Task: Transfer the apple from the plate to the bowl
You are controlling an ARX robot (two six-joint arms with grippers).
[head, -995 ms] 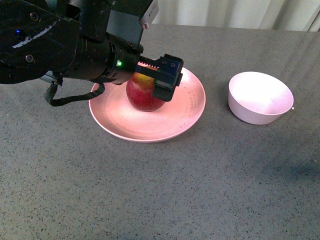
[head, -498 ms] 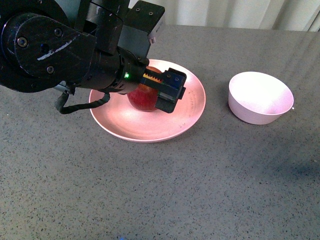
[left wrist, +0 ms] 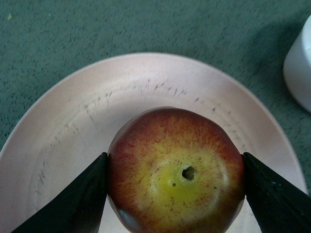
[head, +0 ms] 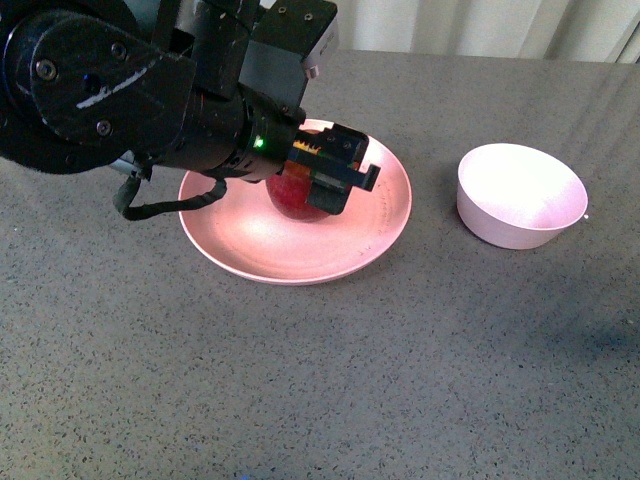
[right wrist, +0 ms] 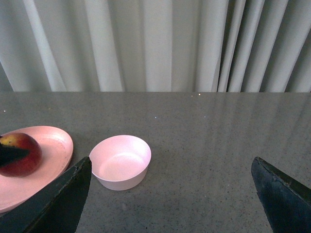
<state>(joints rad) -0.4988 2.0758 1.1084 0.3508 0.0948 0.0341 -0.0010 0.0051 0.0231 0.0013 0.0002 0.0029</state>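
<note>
One apple (left wrist: 175, 170), one plate (head: 250, 245), one bowl (head: 520, 195), two grippers. Left arm in from the left, low over the plate, angled down. Left gripper (head: 322, 180) pinching apple, a finger on each side, stem end up. Apple at plate's middle; resting or just lifted, cannot tell. Right gripper (right wrist: 171, 162) spread wide, above the surface (head: 400, 350), touching nothing. Bowl empty, well right of plate, bare surface between. Curtain (right wrist: 146, 43) behind.

No readable text, labels or numbers anywhere.
</note>
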